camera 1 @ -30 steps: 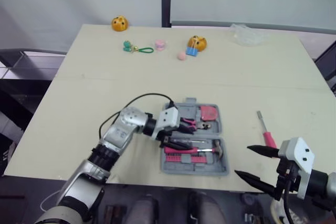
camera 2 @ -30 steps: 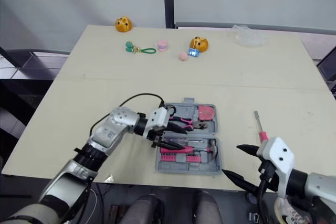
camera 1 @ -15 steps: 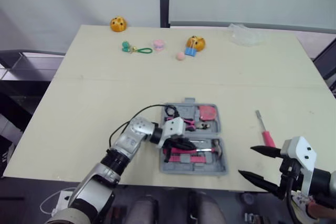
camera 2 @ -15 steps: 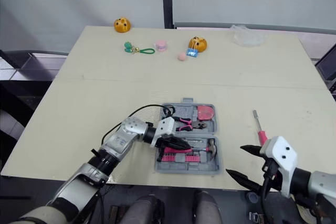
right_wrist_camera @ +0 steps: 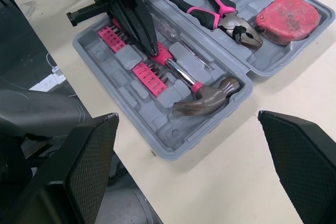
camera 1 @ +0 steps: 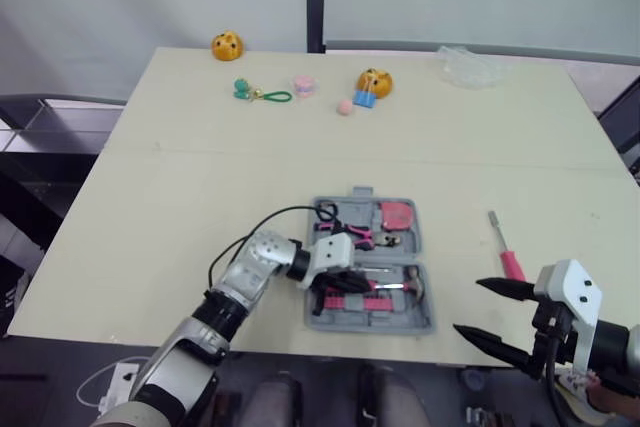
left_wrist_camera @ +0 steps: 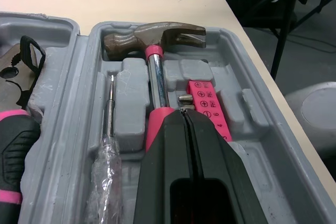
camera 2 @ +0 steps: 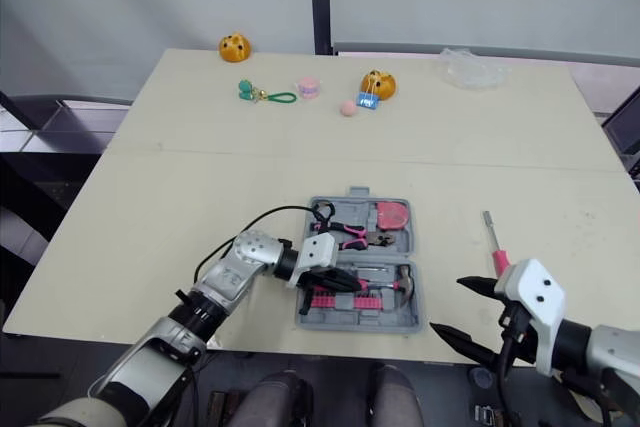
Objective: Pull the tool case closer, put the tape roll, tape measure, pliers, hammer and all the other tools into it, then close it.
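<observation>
Far left on the tabletop [camera 1: 200, 177] I see an orange toy [camera 1: 227, 45], then a green keyring [camera 1: 250, 90], a small pink piece [camera 1: 304, 84] and a 2nd orange toy [camera 1: 375, 82]. All of them are well apart from the work area.

The left jaws are pressed fully together with nothing between them. They reach into the near half of the tool case [right_wrist_camera: 157, 140], and the tips are at the pink grip of the hammer [left_wrist_camera: 155, 72].

The case lies open near the front edge of the tabletop, approx. in the middle. The hammer lies in the near half, with a thin screwdriver [left_wrist_camera: 107, 129] on one side and a pink bit holder [left_wrist_camera: 207, 103] on the other. The far half holds the pliers [right_wrist_camera: 210, 3] and, to the right of them, the red tape measure [right_wrist_camera: 286, 17].

To the right of the case, apart from it, a pink-handled screwdriver [camera 1: 505, 247] lies on the bare tabletop – not in the case.

At the far right the right jaws are spread wide and empty. They hang at the front edge of the tabletop, near that screwdriver but not touching it.

A clear plastic bag [camera 1: 470, 65] is at the far right corner.
</observation>
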